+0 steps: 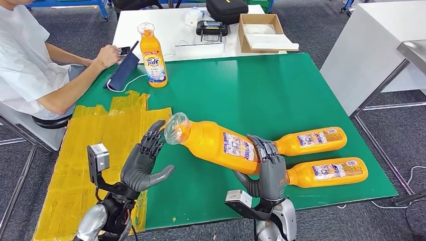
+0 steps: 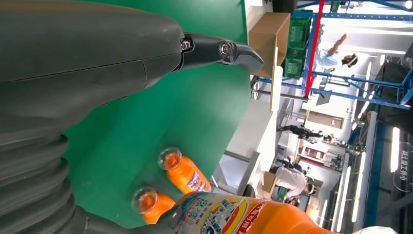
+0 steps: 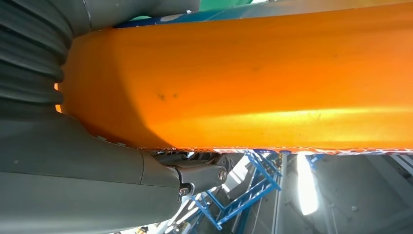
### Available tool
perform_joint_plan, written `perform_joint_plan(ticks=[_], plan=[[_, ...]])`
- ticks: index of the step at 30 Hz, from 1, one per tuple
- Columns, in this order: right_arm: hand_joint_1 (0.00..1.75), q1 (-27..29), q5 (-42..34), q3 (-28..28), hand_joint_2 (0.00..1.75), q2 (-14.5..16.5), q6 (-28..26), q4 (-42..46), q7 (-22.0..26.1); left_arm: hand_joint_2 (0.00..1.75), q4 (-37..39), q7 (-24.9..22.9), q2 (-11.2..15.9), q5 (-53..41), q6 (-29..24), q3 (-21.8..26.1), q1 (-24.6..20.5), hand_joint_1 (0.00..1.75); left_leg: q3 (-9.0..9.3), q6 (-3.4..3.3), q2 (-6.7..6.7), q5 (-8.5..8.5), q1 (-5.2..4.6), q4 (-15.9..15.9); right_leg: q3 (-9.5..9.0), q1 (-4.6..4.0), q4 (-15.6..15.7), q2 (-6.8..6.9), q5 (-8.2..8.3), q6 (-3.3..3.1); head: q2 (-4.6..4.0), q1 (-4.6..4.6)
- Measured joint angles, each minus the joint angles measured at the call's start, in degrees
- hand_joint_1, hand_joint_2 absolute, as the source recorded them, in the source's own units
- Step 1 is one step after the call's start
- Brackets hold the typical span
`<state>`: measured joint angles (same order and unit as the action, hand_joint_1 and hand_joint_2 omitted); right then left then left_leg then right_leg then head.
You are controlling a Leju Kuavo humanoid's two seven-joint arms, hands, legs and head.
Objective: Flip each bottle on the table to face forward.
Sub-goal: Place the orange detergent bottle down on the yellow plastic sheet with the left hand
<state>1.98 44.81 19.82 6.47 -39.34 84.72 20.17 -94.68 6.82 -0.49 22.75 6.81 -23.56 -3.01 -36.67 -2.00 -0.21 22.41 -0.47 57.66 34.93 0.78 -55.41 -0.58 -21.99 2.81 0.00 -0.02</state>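
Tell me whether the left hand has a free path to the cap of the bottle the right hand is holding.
Probably yes. The left hand is open, right beside the cap of the held bottle, which the right hand grips lower down; nothing sits between them.

Left robot hand point(image 2: 97, 63) hogs the upper left of the frame, one dark finger point(image 2: 224, 51) stretched out over the green counter point(image 2: 195, 112). Two orange bottles point(image 2: 182, 170) point(image 2: 148, 202) lie near bottom center, clear caps toward the camera. A bigger labelled bottle point(image 2: 243, 214) runs along the bottom edge.
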Motion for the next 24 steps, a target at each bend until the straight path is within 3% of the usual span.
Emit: perform_joint_plan(ticks=[5, 10, 18, 24], plan=[[1.75, -0.2, 0.2, 0.3, 1.75, 0.0, 0.0, -0.2, -0.5, 1.75, 0.0, 0.0, 0.0, 0.3, 0.3, 0.0, 0.0, 0.0, 0.0, 0.0, 0.0, 0.0, 0.0, 0.0, -0.01, 0.0, 0.0, 0.0, 0.01, 0.01, 0.0, -0.01], [1.75, -1.3, 2.6, 1.5, 1.75, -0.1, 0.7, -1.7, -4.2, 1.75, -0.1, 0.4, 0.2, 1.2, 1.7, 0.0, 0.0, 0.0, 0.0, 0.0, 0.0, 0.0, 0.0, 0.0, 0.0, 0.0, 0.0, 0.0, 0.01, 0.01, 0.0, -0.01], [1.75, -6.0, 2.0, 6.5, 1.75, -0.1, 9.8, -8.2, -7.9, 1.75, -1.2, 1.3, 0.2, 0.8, 2.9, -0.6, -0.1, 0.0, 0.0, 0.01, 0.01, -0.03, 0.01, 0.0, 0.0, 0.0, 0.0, 0.0, 0.01, 0.01, 0.0, 0.01], [1.75, -9.5, 3.1, 12.8, 1.75, 0.5, 12.8, -13.8, -9.3, 1.75, -1.2, 1.4, 0.2, 1.8, 3.3, -0.6, -0.4, 0.0, -0.01, 0.03, 0.01, -0.05, 0.02, 0.0, 0.01, -0.01, 0.0, 0.0, 0.01, 0.0, 0.0, 0.0]])
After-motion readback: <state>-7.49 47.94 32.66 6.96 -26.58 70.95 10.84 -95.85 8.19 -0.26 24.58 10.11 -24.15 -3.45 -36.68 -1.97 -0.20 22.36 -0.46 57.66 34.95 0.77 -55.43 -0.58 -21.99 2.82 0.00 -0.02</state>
